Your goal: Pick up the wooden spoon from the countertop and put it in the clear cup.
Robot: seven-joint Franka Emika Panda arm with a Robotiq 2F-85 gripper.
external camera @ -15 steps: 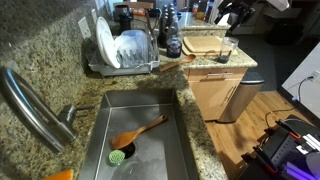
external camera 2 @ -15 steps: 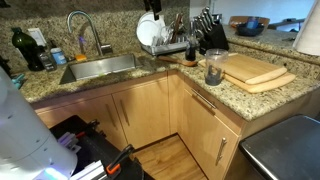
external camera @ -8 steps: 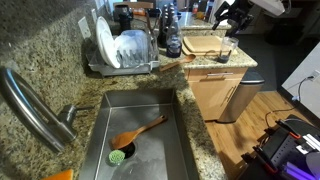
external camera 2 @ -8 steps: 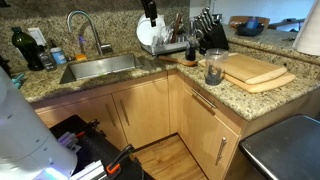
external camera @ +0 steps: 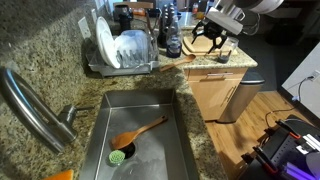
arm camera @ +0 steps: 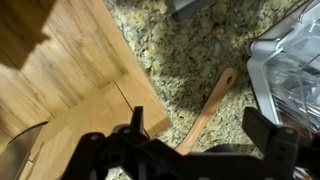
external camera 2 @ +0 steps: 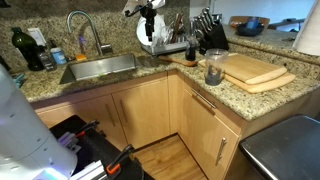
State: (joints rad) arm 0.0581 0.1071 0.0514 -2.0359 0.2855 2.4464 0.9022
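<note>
The wooden spoon point(arm camera: 211, 103) lies on the granite countertop point(arm camera: 185, 45), between the cutting boards and the dish rack. Its thin handle is at the upper end and its bowl runs down under my gripper. My gripper point(arm camera: 200, 130) hangs open above the spoon with nothing between its dark fingers point(arm camera: 134, 122). In both exterior views the gripper point(external camera: 210, 42) point(external camera 2: 150, 27) is in the air over the counter near the dish rack. The clear cup point(external camera: 224, 53) point(external camera 2: 213, 68) stands upright by the cutting boards, apart from the gripper.
Stacked wooden cutting boards point(arm camera: 60, 80) point(external camera 2: 250, 70) lie beside the spoon. A dish rack point(arm camera: 290, 60) point(external camera: 97, 65) with plates stands on its other side. The sink point(external camera: 135, 140) holds a bigger orange-brown spoon point(external camera: 140, 130) and a green brush. Dark bottles point(external camera: 172, 35) and a knife block point(external camera 2: 210, 35) stand behind.
The arm has swung in and down from the far corner and now sits over the strip of counter between the rack and the boards. The jaws stayed open.
</note>
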